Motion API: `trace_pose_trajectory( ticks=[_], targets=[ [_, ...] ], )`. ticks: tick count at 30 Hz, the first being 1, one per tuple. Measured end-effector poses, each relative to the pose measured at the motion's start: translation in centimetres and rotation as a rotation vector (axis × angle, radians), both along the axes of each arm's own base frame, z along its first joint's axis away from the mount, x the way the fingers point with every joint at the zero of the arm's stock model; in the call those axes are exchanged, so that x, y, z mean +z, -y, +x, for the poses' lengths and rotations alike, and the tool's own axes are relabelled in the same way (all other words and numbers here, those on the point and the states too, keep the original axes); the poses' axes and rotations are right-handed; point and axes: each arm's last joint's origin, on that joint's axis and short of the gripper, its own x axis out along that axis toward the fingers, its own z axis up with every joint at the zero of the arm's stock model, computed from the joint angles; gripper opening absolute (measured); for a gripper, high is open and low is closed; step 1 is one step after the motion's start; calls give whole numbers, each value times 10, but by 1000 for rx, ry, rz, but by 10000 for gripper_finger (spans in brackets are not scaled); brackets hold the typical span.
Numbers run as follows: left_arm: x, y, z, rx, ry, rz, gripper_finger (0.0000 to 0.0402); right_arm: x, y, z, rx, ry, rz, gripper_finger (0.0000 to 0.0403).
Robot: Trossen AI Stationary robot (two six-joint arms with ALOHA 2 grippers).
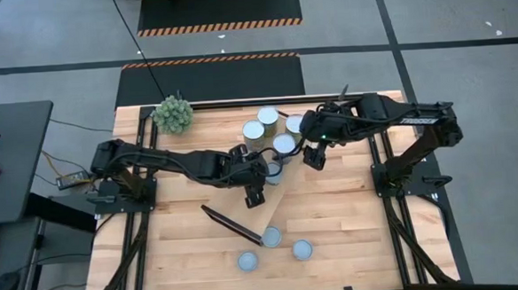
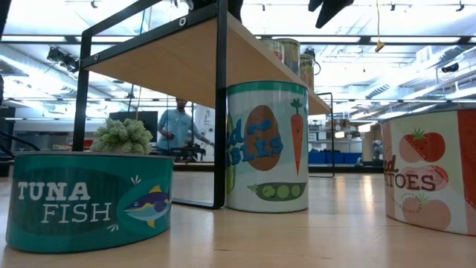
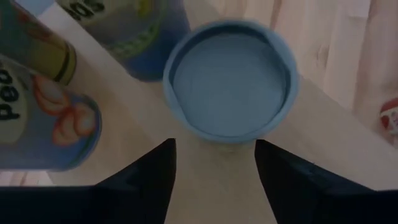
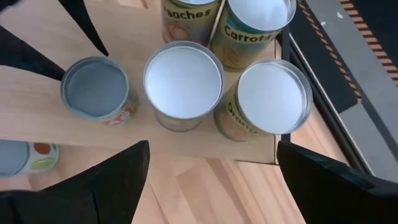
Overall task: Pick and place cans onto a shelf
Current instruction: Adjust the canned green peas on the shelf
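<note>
1. A little green bushy plant [image 1: 173,114] sits on the wooden table [image 1: 352,220], near the far left corner.
2. From low down, the plant [image 2: 123,136] looks pale and bumpy.
3. A person [image 2: 175,128] in a blue top stands far back in the room, past the table.
4. Two dark mats with orange and black stripes [image 1: 219,10] lie on the grey floor behind the table.
5. A black desk [image 1: 11,162] stands just beside the table's left edge.
6. A thin black cable [image 1: 138,45] runs across the floor to the far edge of the table.
7. Long lights [image 2: 416,45] shine on the ceiling.
</note>
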Motion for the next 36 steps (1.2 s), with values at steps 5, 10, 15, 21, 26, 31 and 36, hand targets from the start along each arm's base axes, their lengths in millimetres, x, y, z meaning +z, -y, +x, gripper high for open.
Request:
trace_pose_trajectory(
  ticks=[5,10,15,21,26,31,36],
  targets=[
    [-1,0,1,6,1,5,205,-2,-1,-1,9,-4,8,359],
    [1,0,3,15,35,11,195,-1,-7,0,43,7,2,359],
    [1,0,4,16,43,13,192,-1,-10,0,56,9,0,359],
    [15,-1,-3,9,54,12,192,-1,-17,0,92,8,4,359],
    [43,9,-12,-137,60,-26,192,0,-40,3,204,61,51,359],
    [68,24,-29,-254,64,-39,192,-17,-72,11,314,119,100,359],
    [85,31,-51,-276,53,-46,192,-55,-109,19,457,163,156,359]
  ],
)
